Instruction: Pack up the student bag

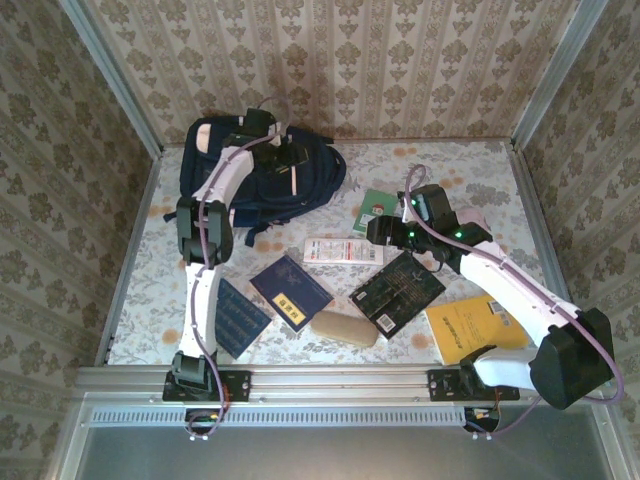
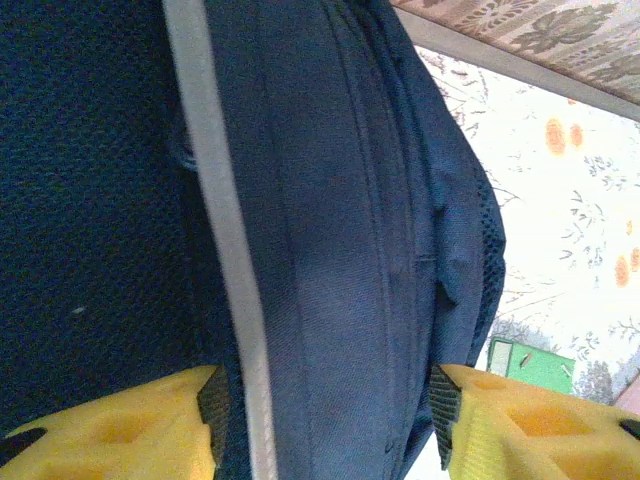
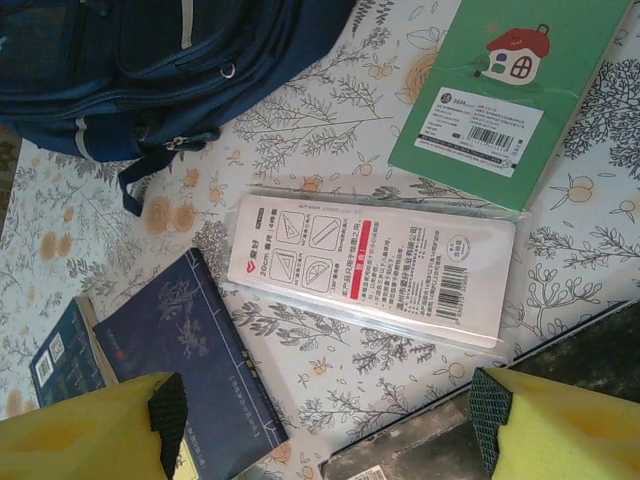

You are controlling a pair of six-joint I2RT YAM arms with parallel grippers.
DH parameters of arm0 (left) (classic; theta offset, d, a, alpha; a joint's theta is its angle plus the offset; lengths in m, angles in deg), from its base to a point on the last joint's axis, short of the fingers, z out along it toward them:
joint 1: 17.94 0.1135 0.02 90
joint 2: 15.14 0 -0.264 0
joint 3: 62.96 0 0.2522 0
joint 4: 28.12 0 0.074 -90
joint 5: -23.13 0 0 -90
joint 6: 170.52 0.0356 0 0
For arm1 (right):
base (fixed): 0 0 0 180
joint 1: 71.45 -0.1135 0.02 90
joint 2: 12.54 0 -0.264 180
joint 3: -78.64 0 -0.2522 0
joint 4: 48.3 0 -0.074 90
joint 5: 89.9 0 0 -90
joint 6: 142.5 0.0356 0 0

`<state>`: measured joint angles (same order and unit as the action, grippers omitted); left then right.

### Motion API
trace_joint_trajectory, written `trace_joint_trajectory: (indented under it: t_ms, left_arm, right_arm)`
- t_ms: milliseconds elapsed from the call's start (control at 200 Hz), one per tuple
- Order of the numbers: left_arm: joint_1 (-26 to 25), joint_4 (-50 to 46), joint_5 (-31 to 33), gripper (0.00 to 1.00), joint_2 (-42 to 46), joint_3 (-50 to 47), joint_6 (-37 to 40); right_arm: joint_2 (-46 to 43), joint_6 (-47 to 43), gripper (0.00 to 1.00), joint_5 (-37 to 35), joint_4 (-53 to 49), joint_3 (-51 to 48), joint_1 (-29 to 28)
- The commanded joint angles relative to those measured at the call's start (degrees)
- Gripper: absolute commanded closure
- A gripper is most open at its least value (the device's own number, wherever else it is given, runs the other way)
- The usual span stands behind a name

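Room is tight at the far-left corner, where the student bag [image 1: 262,170] lies near the back wall [image 1: 350,60]. My left claw [image 2: 325,420] straddles its navy fabric, jaws spread. My right claw [image 3: 330,420] hangs open above a barcoded white packet [image 3: 375,270], its print unreadable. Just beside it, the green notebook [image 3: 510,90] shows a house.

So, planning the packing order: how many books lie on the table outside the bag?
5: green book right of the bag, navy book at centre, blue book near left, black book right of centre, yellow book near right. The right arm may hide another.
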<state>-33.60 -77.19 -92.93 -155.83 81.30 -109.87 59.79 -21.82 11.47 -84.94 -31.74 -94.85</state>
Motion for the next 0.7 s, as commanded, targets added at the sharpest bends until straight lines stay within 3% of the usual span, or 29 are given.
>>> trace_joint_trajectory:
  t_ms: [0, 205, 290, 365, 495, 695]
  left_arm:
    - [0.27, 2.28, -3.72, 0.45, -2.22, 1.79, -2.59]
    - [0.46, 8.12, -8.05, 0.60, -3.16, -0.90, -6.30]
    - [0.46, 8.65, -8.57, 0.77, -3.58, -0.21, -6.87]
    - [0.54, 7.26, -8.07, 1.00, -4.02, 1.52, -6.65]
    - [0.98, 4.28, -6.37, 1.00, -1.28, 3.14, -6.01]
    - [1.35, -1.06, -4.18, 1.00, 8.21, 4.33, -3.94]
  right_arm:
    - [-0.08, 0.85, 0.23, 1.81, 0.72, -0.22, 0.06]
    - [0.51, 0.83, 0.26, 1.46, 1.45, -1.02, 0.11]
    - [1.25, 1.03, 0.29, 2.03, 1.62, -1.02, 0.11]
    - [1.38, 1.22, 0.32, 2.42, 1.47, -0.84, 0.06]
    - [0.30, 0.74, 0.34, 2.16, -0.07, 0.09, 0.11]
    - [-0.44, -1.95, 0.28, 0.82, -1.12, 1.05, -3.19]
